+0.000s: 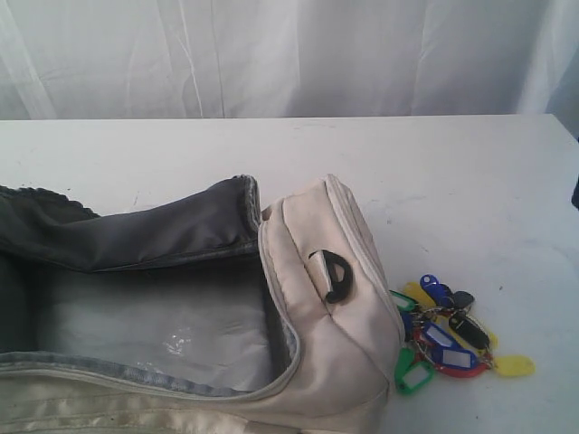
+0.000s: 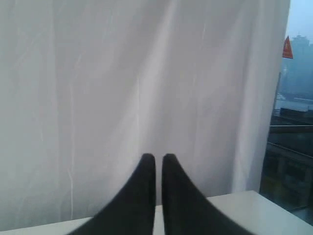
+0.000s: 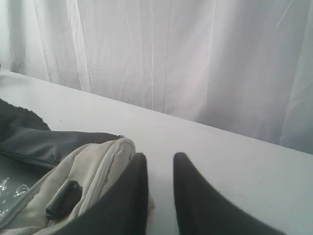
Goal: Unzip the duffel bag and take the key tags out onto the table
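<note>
The cream-white duffel bag (image 1: 317, 307) lies at the front left of the table (image 1: 434, 181), unzipped and gaping, with its dark grey lining (image 1: 136, 235) showing. A black D-ring (image 1: 333, 276) sits on its end. The key tags (image 1: 448, 342), a red, green, blue, yellow and black bunch, rest on the table just right of that end. The dark tip of a gripper just shows at the right edge of the exterior view. My right gripper (image 3: 160, 157) hovers open and empty above the table beside the bag's end (image 3: 93, 166). My left gripper (image 2: 159, 157) points at the curtain, fingers almost touching, holding nothing.
A white curtain (image 1: 289, 54) hangs behind the table's far edge. Clear plastic film (image 1: 172, 339) lies on the bag's floor. A window with buildings outside (image 2: 293, 122) shows past the curtain in the left wrist view.
</note>
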Robot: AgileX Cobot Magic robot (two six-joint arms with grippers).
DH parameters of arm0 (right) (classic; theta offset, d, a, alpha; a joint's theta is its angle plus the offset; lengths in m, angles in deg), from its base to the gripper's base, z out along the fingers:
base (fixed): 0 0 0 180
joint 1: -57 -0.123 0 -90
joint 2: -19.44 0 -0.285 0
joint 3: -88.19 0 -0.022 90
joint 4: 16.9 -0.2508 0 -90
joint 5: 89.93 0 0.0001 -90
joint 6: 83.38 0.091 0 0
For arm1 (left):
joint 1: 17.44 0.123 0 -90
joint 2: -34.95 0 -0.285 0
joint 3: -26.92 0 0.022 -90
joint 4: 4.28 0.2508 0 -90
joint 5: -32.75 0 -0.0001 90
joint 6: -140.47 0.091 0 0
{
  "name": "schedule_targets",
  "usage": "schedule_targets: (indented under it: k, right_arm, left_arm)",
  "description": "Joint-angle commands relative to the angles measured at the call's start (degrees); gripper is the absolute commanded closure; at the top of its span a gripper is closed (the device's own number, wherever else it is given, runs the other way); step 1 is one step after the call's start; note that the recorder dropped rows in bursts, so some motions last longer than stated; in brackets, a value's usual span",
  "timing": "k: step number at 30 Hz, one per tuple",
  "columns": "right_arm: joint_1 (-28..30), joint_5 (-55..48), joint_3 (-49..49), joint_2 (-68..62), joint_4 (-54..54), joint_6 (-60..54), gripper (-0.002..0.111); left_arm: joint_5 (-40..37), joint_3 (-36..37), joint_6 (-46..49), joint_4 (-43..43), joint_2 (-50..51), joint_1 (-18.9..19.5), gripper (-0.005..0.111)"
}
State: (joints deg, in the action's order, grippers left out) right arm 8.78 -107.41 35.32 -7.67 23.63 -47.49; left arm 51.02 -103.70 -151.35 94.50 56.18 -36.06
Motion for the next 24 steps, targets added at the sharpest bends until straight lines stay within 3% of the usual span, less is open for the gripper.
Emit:
schedule_targets:
  k: [1, 24]
  right_arm:
    - [0.3, 3.0, -1.1, 0.3, 4.0, 0.5, 0.108]
    - [0.3, 1.7, -1.1, 0.4, 4.1, 0.5, 0.108]
  left_arm:
    - [2.3, 0.1, -0.6, 1.2, -0.4, 0.2, 0.107]
    - [2.4, 0.1, -0.4, 1.2, -0.4, 0.2, 0.107]
